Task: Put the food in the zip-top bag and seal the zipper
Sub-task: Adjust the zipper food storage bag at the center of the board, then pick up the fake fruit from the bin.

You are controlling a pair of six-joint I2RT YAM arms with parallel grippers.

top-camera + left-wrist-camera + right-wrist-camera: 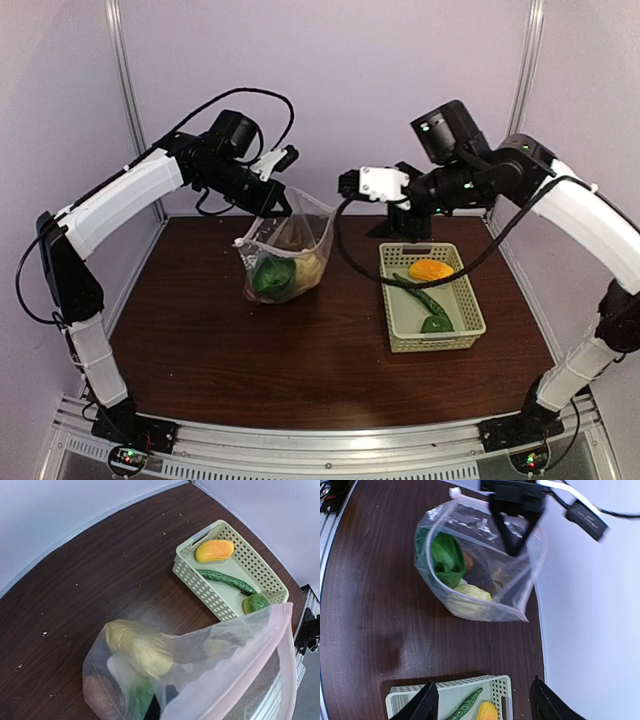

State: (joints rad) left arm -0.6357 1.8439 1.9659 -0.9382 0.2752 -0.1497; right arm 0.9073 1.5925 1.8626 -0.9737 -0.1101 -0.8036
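Counter: dark brown wood (200, 340) that carries the bag and the basket.
Zip-top bag: clear and crinkly (287, 250). It stands on the counter left of centre, its bottom resting on the wood and its far rim lifted.
Zipper: a thin strip along the mouth edge (434, 527). It is unsealed and the mouth gapes wide.
Left hand: (272, 200) its fingers are pressed together, pinching the far upper rim of the zip-top bag and holding that side up. The right wrist view shows the two dark fingers meeting on the plastic.
Right hand: (483, 682) its fingers are partly open with nothing between them. It hangs in the air to the right of the bag's mouth, above the gap between bag and basket, touching neither.
In the bag: leafy green bok choy (445, 560) on the left side, a pale yellow lemon (468, 593) low on the right side, and a brown round piece (100, 695) at the bottom. How many lemons lie together I cannot tell through the plastic.
Basket: pale green lattice (473, 300) on the right of the counter, well apart from the bag.
In the basket: an orange piece (430, 269) at the far end, a cucumber (420, 293) lying slantwise across the middle, and a green pepper (436, 324) at the near end.
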